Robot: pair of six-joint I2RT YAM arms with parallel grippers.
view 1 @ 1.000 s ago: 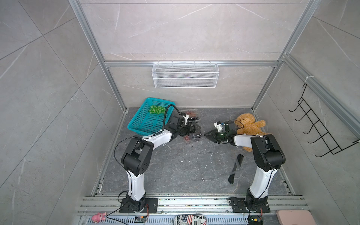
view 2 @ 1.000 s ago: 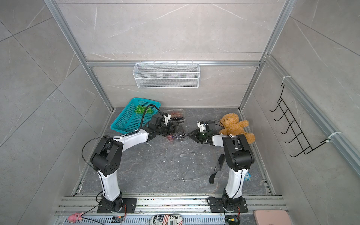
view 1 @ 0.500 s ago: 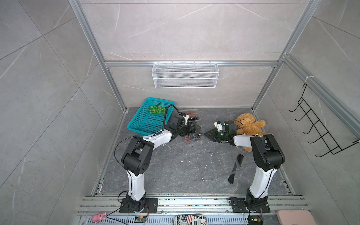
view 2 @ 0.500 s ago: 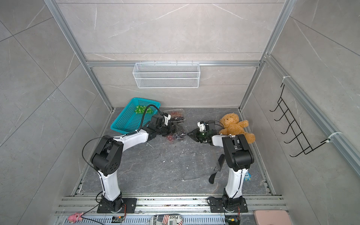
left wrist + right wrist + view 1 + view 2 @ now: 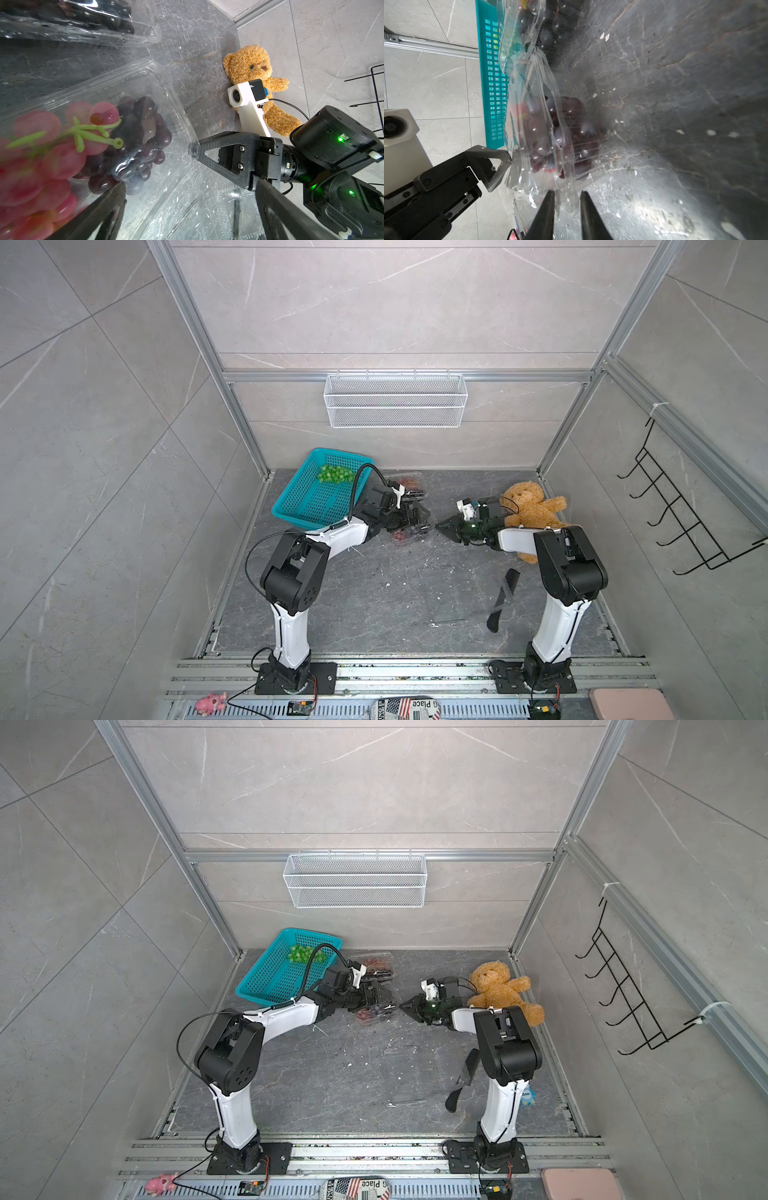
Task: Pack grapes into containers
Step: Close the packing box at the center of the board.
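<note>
Right pincer [image 5: 567,194], narrowly parted, straddles rim of container [image 5: 548,128].

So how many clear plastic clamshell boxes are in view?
3: one clear plastic clamshell box mid-floor, holding red and dark grapes; another box behind it, beside the teal perforated basket; an empty third nearer the front, by the black strap.

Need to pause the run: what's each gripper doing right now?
Left gripper: open, at the clear plastic clamshell container.
Right gripper: narrow gap around its rim; grip cannot be told.
</note>
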